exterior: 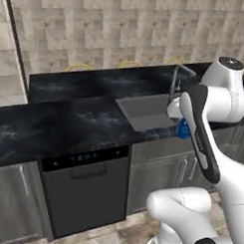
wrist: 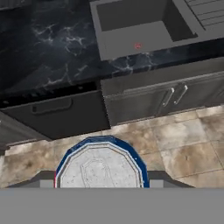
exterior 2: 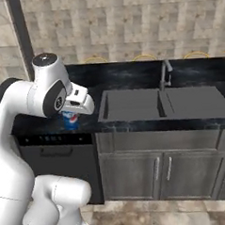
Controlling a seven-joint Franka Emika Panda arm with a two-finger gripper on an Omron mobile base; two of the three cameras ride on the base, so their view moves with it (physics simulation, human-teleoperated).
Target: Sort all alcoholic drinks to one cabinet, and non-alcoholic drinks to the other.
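Observation:
The blue soda can, a non-alcoholic drink with a red-and-white mark, hangs upright in my gripper, which is shut on it. In the left base view the can peeks out blue behind my forearm, at the counter's front edge by the sink. In the hand view the can's silver lid sits between the fingers, with the floor in front of the dishwasher below it. The alcoholic drinks are out of view.
A grey single sink with a faucet is set in the black marble counter. Below it are a black dishwasher and grey base doors with short handles. The floor is tiled.

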